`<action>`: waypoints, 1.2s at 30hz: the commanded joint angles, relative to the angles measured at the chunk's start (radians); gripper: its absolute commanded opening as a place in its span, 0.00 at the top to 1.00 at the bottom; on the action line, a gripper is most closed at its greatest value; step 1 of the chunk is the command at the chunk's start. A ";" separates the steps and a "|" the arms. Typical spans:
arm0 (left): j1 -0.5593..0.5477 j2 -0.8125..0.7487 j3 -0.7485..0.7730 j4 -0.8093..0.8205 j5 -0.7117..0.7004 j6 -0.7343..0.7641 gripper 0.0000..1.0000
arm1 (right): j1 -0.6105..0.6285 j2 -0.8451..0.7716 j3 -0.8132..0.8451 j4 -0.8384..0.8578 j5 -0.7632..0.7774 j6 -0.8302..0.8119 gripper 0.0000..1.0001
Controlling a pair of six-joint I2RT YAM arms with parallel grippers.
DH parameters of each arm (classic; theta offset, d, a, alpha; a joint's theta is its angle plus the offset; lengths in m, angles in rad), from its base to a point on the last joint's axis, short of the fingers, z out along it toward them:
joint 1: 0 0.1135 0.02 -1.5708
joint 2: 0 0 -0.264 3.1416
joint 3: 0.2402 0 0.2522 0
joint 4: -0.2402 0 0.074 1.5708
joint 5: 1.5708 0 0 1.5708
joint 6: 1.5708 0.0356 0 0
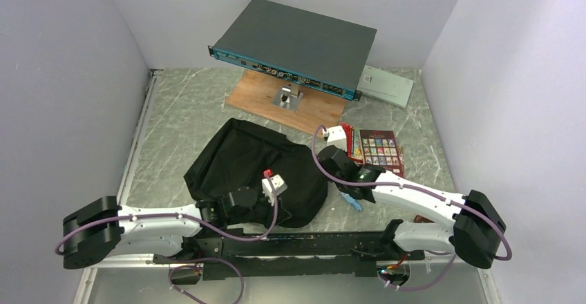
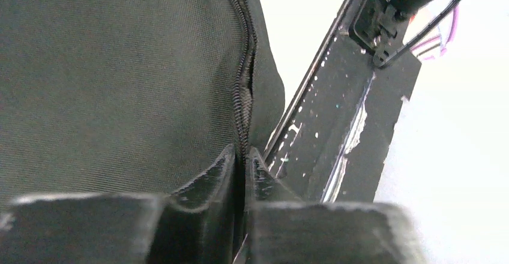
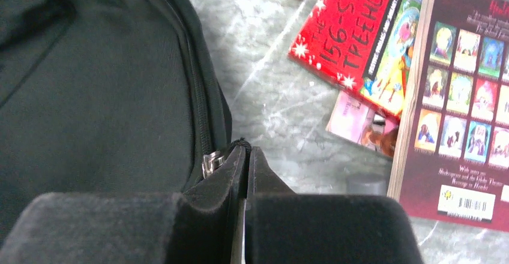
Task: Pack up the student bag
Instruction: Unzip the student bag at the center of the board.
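Observation:
The student bag [image 1: 252,169], a black soft backpack, lies flat in the middle of the table. My left gripper [image 1: 266,211] is at the bag's near edge; in the left wrist view its jaws [image 2: 243,156] are shut on the bag's zipper seam [image 2: 243,84]. My right gripper [image 1: 321,155] is at the bag's right edge; in the right wrist view its jaws [image 3: 247,151] are shut on the black zipper pull beside the silver slider [image 3: 210,162]. The bag's inside is hidden.
Two books lie right of the bag: a red one [image 3: 354,30] and a dark red one [image 3: 468,96] [image 1: 380,148]. A small blue thing [image 1: 352,202] lies by the right arm. A rack device [image 1: 297,45] on a wooden board [image 1: 304,114] and a grey box [image 1: 387,84] stand at the back.

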 commanded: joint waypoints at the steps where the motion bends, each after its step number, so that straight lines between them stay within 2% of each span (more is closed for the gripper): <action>1: -0.016 -0.088 -0.024 -0.158 0.084 -0.022 0.72 | -0.024 -0.056 0.019 0.169 -0.018 -0.100 1.00; 4: -0.015 -0.159 0.030 -0.165 0.042 -0.008 0.22 | -0.024 -0.110 -0.004 0.169 -0.161 -0.104 1.00; 6: -0.015 -0.155 0.076 -0.135 -0.013 0.010 0.05 | -0.024 -0.141 -0.019 0.167 -0.219 -0.087 1.00; 7: -0.013 -0.137 0.105 -0.116 -0.034 0.020 0.01 | -0.024 -0.157 -0.026 0.172 -0.245 -0.082 1.00; 10: -0.003 -0.021 0.194 -0.072 -0.125 0.027 0.00 | -0.023 -0.167 -0.031 0.174 -0.297 -0.060 1.00; 12: 0.024 0.079 0.256 -0.074 -0.123 0.014 0.01 | -0.023 -0.165 -0.025 0.165 -0.312 -0.049 1.00; 15: 0.055 0.206 0.318 -0.097 -0.109 -0.012 0.07 | -0.021 -0.173 -0.015 0.153 -0.318 -0.040 1.00; 19: 0.061 0.310 0.375 -0.129 -0.083 0.010 0.25 | -0.021 -0.185 0.000 0.142 -0.309 -0.040 1.00; 24: 0.061 0.321 0.331 -0.120 -0.118 0.009 0.69 | -0.021 -0.150 0.044 0.094 -0.191 -0.033 1.00; 26: 0.059 0.312 0.303 -0.115 -0.116 0.011 0.95 | -0.022 -0.119 0.068 0.080 -0.124 -0.033 1.00; 27: 0.053 0.307 0.285 -0.113 -0.120 0.013 1.00 | -0.023 -0.097 0.082 0.078 -0.085 -0.042 1.00; 32: -0.030 0.224 0.174 -0.090 -0.173 0.032 1.00 | -0.032 0.068 0.192 0.104 0.079 -0.144 1.00; 36: -0.087 0.103 0.090 -0.102 -0.218 -0.002 1.00 | -0.041 0.169 0.253 0.163 0.135 -0.223 1.00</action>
